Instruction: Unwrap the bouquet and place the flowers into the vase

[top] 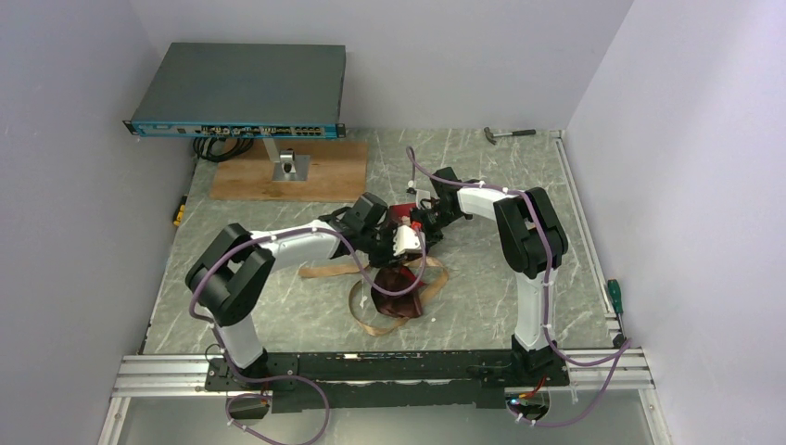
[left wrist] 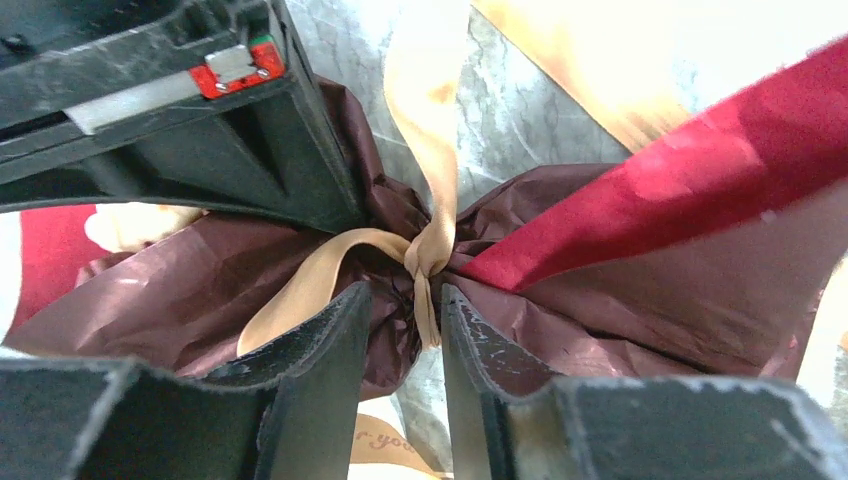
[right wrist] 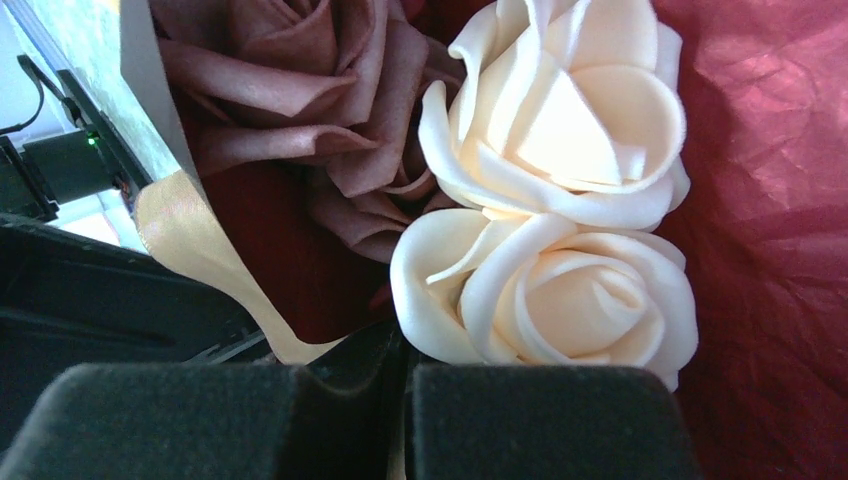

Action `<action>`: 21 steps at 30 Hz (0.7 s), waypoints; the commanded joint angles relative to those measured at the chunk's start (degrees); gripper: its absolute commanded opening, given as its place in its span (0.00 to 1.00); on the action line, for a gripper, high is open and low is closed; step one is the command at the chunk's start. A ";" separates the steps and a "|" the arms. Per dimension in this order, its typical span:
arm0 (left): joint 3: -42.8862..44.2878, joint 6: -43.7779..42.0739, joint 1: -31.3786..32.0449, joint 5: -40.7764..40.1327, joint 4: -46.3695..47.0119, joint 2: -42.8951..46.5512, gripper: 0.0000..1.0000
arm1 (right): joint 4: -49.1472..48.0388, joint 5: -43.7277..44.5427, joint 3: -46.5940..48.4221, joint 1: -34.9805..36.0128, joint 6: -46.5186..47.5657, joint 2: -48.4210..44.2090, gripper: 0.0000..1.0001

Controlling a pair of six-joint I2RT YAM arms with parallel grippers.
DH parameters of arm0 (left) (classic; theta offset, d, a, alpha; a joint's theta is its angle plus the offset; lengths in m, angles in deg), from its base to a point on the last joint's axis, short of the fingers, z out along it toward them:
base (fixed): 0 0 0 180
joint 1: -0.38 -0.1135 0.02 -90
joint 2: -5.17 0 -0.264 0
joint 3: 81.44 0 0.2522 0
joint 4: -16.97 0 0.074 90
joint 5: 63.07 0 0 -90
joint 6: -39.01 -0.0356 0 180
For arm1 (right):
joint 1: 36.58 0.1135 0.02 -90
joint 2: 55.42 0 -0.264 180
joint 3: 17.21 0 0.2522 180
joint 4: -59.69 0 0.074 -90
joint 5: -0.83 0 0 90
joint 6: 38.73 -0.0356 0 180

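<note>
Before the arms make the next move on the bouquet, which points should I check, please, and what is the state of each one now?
1. Is the ribbon knot undone: not ok, it is tied around the wrapping paper.
2. Is the left claw open at the knot: ok, its fingers stand apart.
3. Is the right claw shut: ok. Whether it pinches the ribbon: cannot tell.
4. Are the roses uncrushed: ok.
5. Is the vase within reach: cannot tell, no view shows it.
</note>
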 commanded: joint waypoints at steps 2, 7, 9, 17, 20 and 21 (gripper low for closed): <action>2.61 -2.99 0.45 0.20 -3.46 -4.69 0.37 | 0.07 13.82 -1.73 0.83 5.15 3.85 0.00; 3.26 -4.90 0.71 -3.62 -6.66 -7.14 0.29 | -0.02 14.34 -1.85 0.83 5.32 3.95 0.00; 2.62 -5.68 0.72 -4.03 -7.49 -6.39 0.22 | -0.10 14.80 -1.98 0.83 5.48 3.96 0.00; -0.32 1.21 0.06 -6.59 -4.62 1.07 0.00 | -0.02 16.77 -1.64 0.79 5.94 4.49 0.00; -2.18 4.87 -0.93 -8.29 -1.41 3.81 0.00 | -0.02 17.40 -1.77 0.83 5.96 4.62 0.00; -3.06 5.67 -1.14 -8.93 -0.12 4.79 0.00 | 0.04 17.63 -1.81 0.83 6.06 4.62 0.00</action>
